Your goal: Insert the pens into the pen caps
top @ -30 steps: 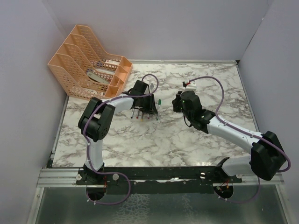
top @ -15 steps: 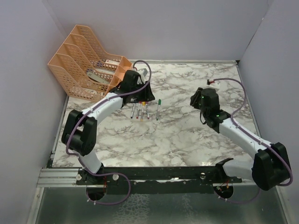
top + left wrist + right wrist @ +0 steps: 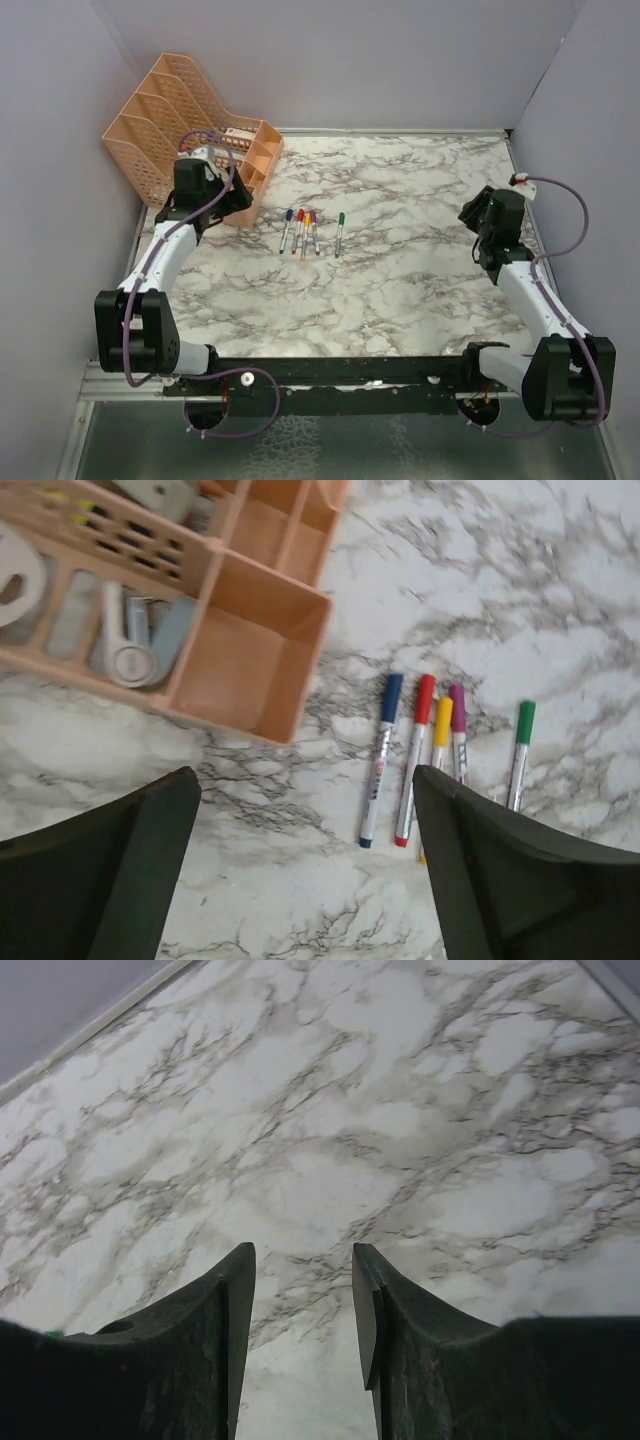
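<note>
**Operator:** Where do the pens sit?

**Spotter:** All five pens (image 3: 411,780) lie side by side near the middle of your marble table (image 3: 400,290), well apart from both grippers. Four lie close together, and the green pen (image 3: 517,770) lies alone just to their right.

**Operator:** And the caps?

**Spotter:** The caps (image 3: 425,692) are on the pens, one at each far end: blue, red, yellow, purple, green.

**Operator:** My grippers?

**Spotter:** Your right gripper (image 3: 300,1255) hangs over bare marble on the right. Its jaws are apart by a narrow gap, with nothing between them. Your left gripper (image 3: 305,780) is farther back on the left, above the table. Its jaws are spread wide and empty, just beside the corner of the orange tray (image 3: 250,670). That tray sits at the far left and holds some pale grey objects (image 3: 135,645).
</note>
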Motion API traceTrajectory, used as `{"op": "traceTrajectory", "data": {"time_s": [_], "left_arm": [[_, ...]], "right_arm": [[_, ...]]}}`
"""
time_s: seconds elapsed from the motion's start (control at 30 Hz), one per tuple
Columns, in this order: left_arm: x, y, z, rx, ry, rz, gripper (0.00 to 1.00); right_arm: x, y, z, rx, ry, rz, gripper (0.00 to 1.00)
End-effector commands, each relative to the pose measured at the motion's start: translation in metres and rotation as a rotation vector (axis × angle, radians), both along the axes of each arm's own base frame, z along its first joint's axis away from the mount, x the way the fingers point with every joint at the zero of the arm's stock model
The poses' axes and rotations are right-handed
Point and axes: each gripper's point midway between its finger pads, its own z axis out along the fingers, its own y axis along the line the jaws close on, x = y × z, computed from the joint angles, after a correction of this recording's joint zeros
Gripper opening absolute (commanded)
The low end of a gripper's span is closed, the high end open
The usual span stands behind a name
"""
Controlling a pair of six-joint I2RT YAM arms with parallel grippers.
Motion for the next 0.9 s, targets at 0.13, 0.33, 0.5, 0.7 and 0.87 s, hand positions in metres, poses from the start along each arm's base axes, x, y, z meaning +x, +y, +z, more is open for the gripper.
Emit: {"op": "traceTrajectory", "data": {"time_s": [0.13,0.33,0.5,0.7,0.87], "left_arm": [[-0.014,0.087,0.015,0.071,-0.025,0.212,0.99],[-0.028,0.101,0.004,0.071,0.027,0.251,0.99],[-0.033,0.100,-0.003,0.071,0.030,0.251,0.99],[-0.033,0.100,-0.003,0.071,0.025,0.251,0.99],[-0.034,0.100,-0.004,0.071,0.022,0.252,0.99]], "right_arm": [[-0.015,-0.037,-0.012,0.054,0.019,-0.071,0.44],[-0.021,-0.044,-0.013,0.048,0.019,-0.106,0.44],[-0.023,-0.045,-0.016,0.047,0.031,-0.114,0.44],[-0.023,-0.046,-0.015,0.044,0.035,-0.118,0.44],[-0.023,-0.046,-0.016,0.045,0.037,-0.116,0.44]]}}
